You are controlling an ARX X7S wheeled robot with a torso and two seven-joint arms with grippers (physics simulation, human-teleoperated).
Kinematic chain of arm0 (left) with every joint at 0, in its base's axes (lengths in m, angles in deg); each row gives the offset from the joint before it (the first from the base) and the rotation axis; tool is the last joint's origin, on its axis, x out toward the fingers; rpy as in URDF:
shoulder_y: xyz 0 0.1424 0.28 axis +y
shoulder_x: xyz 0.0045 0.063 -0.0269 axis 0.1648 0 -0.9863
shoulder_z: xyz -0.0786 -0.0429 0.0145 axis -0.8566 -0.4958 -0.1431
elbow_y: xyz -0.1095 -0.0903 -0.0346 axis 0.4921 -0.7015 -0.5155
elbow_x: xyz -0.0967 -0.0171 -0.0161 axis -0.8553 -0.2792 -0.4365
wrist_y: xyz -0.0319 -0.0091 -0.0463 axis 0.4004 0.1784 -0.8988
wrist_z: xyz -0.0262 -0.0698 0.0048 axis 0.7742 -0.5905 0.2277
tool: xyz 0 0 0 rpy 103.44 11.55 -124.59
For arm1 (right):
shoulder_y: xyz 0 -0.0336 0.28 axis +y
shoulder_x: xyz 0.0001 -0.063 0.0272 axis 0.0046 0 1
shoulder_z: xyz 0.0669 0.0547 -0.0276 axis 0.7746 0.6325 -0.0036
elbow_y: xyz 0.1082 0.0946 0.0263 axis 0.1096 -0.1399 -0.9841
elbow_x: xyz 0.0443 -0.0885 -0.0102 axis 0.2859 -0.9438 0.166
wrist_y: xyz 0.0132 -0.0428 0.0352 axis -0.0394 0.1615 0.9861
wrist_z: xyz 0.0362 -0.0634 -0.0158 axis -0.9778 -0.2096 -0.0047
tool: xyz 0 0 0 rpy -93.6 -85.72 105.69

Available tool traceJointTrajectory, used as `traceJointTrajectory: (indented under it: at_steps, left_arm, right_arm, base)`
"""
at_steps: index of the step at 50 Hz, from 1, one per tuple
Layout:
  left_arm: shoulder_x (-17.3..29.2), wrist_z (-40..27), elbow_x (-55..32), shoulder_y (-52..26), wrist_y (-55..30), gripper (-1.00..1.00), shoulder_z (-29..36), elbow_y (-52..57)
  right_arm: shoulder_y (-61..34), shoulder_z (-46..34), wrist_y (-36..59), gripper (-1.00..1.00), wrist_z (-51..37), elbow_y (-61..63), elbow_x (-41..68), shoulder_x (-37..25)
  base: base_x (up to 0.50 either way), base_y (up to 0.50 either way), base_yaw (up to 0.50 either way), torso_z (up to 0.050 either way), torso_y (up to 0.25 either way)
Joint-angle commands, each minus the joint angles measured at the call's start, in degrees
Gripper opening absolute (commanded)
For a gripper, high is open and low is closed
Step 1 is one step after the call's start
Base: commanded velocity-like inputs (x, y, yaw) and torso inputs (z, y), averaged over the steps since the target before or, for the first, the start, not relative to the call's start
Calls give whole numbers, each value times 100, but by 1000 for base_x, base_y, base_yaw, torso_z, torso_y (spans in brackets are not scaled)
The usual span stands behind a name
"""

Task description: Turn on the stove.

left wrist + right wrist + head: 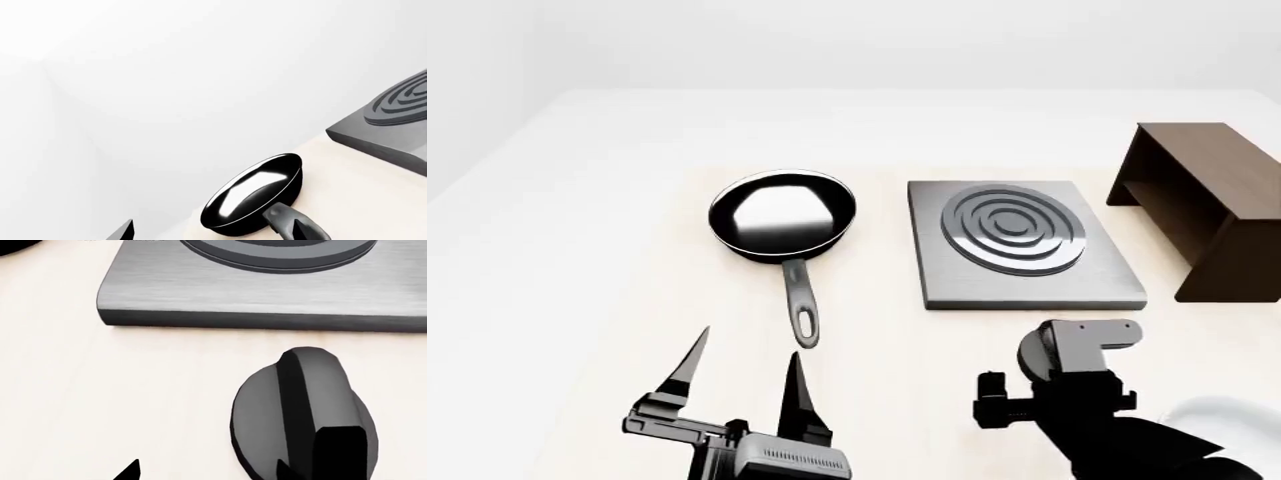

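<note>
Right wrist view: knob (303, 415) sits just ahead of the right end effector (213, 475), on the desk (120, 405) and just clear of the stove (267, 300) front edge. One dark fingertip (340, 450) overlaps the knob's ridge on one side, the other fingertip (130, 471) is well off to the opposite side. So the fingers are spread, nothing pinched yet.

Risks from here, as I read it:
- Off-centre straddle. The ridge is hard against one finger, not midway. Closing now likely shoves the knob sideways or clips the ridge corner, no clean torque.
- Can't tell whether that finger is touching the ridge or floating above it. If it's above, a close grabs air; if too low, tips dig into the desk.
- Ridge looks smooth and narrow; partial grip probably slips on rotation.
- Stove edge is close beyond the knob; overshooting forward bumps the hotplate.

Head view: wrist housing partly hides the knob, so there's only some cross-check there. Left end effector (742, 375) is spread and empty, hovering near the frying pan (782, 215) handle; drift could knock it. Wooden box (1208, 205) is well apart on the far side of the stove, no concern.
</note>
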Motion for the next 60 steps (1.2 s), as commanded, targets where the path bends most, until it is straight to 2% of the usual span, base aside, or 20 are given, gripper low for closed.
traceJointTrajectory:
  at_steps: [1, 30, 41, 55, 60]
  left_arm:
    - [17, -36, -39, -38, 65, 100, 12, -103]
    - [20, 4, -2, -10, -151, 100, 58, 112]
    - [19, 9, 0, -19, -204, 100, 70, 160]
    - [39, -26, -38, -62, -146, 100, 85, 46]
    - [38, -23, -48, -83, -156, 100, 91, 18]
  right_arm:
    - [20, 111, -29, 100, -83, -118, -34, -98]
    - [-273, 286, -12, 100, -129, -285, 55, -135]
    - [-1084, 83, 301, 100, -180, -532, -32, 114]
    - [-1844, -22, 155, 100, 95, -1446, -247, 471]
    - [-1954, 102, 277, 100, 42, -1232, -52, 474]
  base:
    - [0, 0, 0, 0, 0]
    - [0, 0, 0, 0, 0]
    - [0, 0, 0, 0, 0]
    - [0, 0, 0, 0, 0]
    - [0, 0, 0, 0, 0]
